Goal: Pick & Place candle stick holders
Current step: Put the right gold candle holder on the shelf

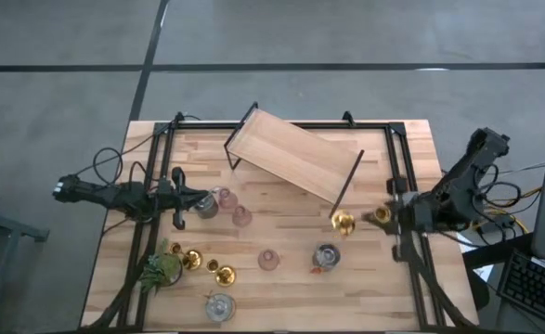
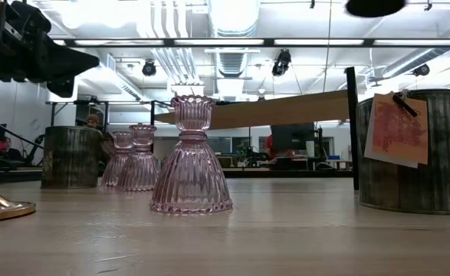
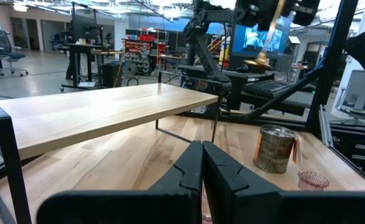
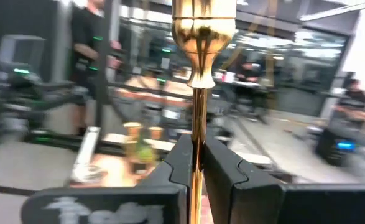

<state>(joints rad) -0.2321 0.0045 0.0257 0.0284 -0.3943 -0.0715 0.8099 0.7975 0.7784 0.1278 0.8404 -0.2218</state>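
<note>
My right gripper (image 1: 390,215) is raised over the table's right side, shut on a slim gold candlestick (image 4: 202,31). That candlestick also shows high up in the left wrist view (image 3: 266,37). Two more gold candlesticks (image 1: 190,258) (image 1: 224,274) stand on their round bases near the front left. Pink glass holders (image 1: 241,216) (image 1: 268,260) (image 2: 191,153) and silvery round ones (image 1: 326,255) (image 1: 220,306) (image 1: 207,206) stand scattered on the wood. My left gripper (image 3: 202,163) is shut and level at the left, beside a silvery and a pink holder, with nothing between its fingers. My right gripper pinches the gold candlestick's thin stem (image 4: 198,118) between its two fingers, below the cup. The fingers lie level and across the stem. The candlestick stands roughly upright in the hold, its round base (image 3: 257,62) hanging clear of the table.
A tilted wooden shelf on black wire legs (image 1: 295,156) takes up the table's far middle. A small green plant (image 1: 163,269) sits at the front left beside the gold candlesticks. Black frame rails (image 1: 411,269) run along both sides. Bare wood lies at the front right.
</note>
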